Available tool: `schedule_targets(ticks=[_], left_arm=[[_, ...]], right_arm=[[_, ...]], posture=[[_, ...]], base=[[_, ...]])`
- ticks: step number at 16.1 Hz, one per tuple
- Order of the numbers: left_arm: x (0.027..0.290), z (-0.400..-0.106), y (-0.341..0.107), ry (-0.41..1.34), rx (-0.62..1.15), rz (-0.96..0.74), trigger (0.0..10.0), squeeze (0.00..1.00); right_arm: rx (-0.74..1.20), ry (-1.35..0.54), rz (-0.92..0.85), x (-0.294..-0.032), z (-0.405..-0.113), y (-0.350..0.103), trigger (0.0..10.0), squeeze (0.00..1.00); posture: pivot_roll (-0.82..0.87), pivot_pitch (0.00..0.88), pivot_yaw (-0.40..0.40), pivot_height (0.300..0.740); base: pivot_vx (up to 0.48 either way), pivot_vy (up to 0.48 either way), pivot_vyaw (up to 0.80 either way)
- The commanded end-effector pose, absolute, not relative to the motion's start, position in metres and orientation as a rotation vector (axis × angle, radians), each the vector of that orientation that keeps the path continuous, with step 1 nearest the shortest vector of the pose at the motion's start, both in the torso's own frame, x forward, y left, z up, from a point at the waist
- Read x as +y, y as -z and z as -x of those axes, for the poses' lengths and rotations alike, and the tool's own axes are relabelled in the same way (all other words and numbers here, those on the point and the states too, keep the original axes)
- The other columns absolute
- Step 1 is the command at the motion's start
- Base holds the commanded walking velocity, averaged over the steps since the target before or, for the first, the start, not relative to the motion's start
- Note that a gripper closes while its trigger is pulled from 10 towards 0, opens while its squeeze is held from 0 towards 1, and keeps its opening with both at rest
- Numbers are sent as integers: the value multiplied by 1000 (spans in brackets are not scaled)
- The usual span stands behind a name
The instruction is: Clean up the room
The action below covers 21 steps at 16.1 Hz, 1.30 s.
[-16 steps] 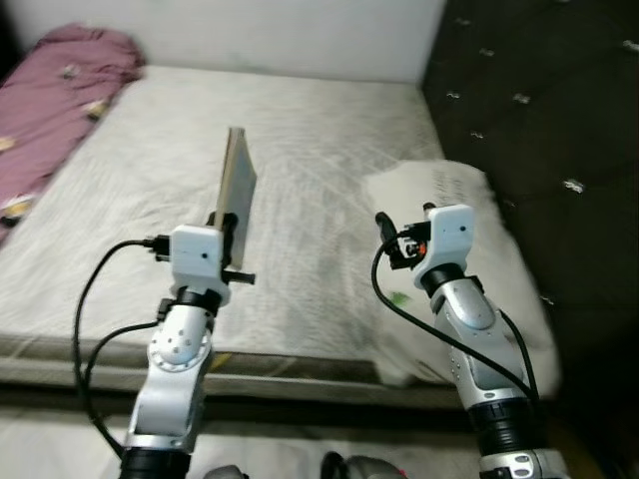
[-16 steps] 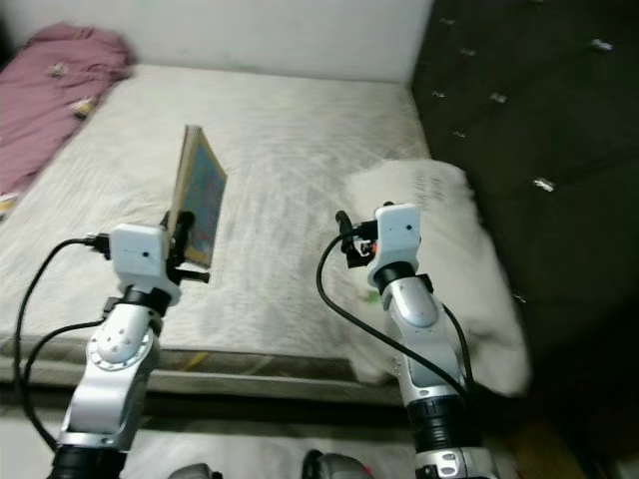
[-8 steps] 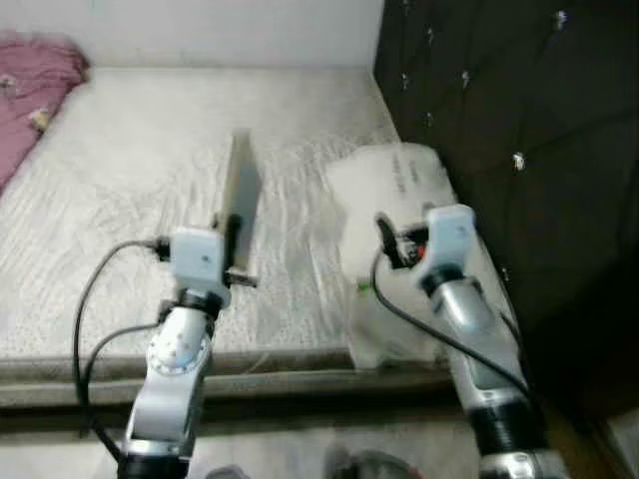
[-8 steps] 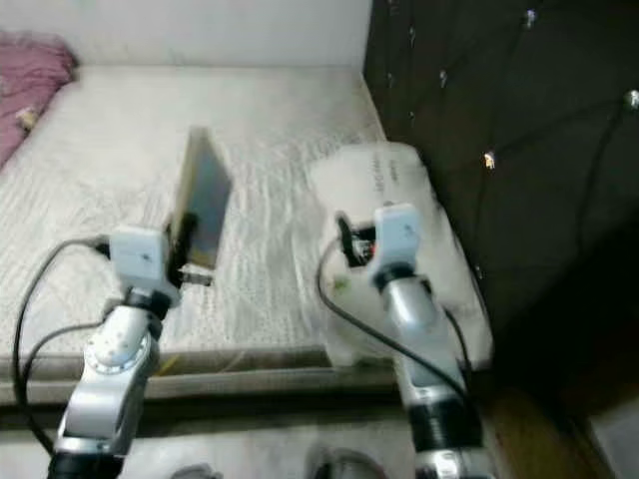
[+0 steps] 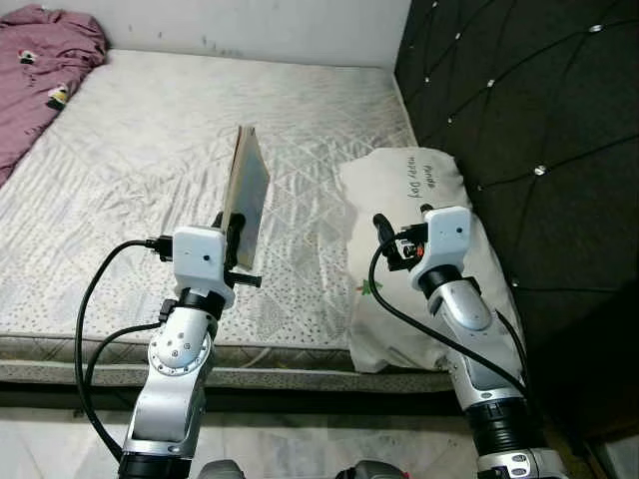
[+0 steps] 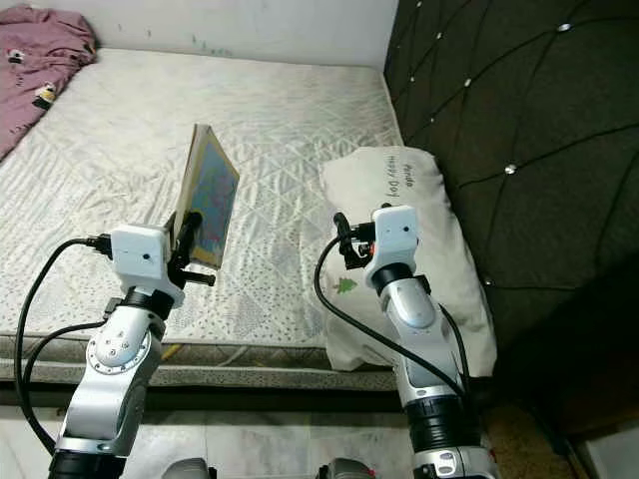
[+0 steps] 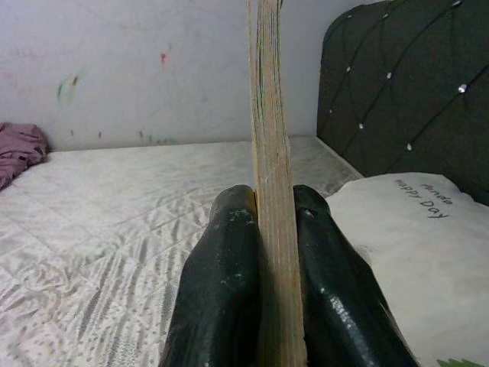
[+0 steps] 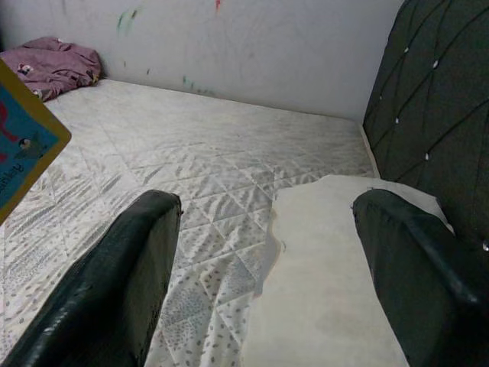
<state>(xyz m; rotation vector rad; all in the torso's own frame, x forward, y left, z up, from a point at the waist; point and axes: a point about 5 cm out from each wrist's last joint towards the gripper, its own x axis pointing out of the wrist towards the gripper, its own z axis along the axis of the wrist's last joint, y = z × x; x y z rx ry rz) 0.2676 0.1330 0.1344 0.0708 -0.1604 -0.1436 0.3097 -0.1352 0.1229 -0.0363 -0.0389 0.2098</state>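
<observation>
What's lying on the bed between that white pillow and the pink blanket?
Only bare quilted mattress between the pillow and the blanket, seen in the eye views; the book is held above it.

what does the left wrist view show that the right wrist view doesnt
Left wrist view alone: the left gripper shut on the book, seen edge-on between its fingers, and the print on the pillow.

Right wrist view alone: the right gripper open and holding nothing, and the book's colourful cover.

Both: the mattress, the pillow, the dark headboard, the purple blanket, the marked wall.
</observation>
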Motion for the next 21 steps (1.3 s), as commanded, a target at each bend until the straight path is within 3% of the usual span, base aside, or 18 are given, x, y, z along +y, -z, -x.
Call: schedule_targets(ticks=[1, 14, 21], left_arm=[[131, -268, -143, 157, -212, -65, 10000, 0], [131, -269, -144, 163, -213, -69, 10000, 0], [131, -269, -141, 153, -194, -62, 10000, 0]], right_arm=[[-46, -214, 45, -136, -312, -125, 10000, 0], [-48, -209, 44, -136, -313, -125, 10000, 0], [-49, -209, 44, -138, -313, -125, 10000, 0]], posture=[[-4, 8, -46, 740], [-6, 14, -43, 740], [-3, 16, -45, 740]], base=[[292, 0, 0], [408, 0, 0], [0, 0, 0]])
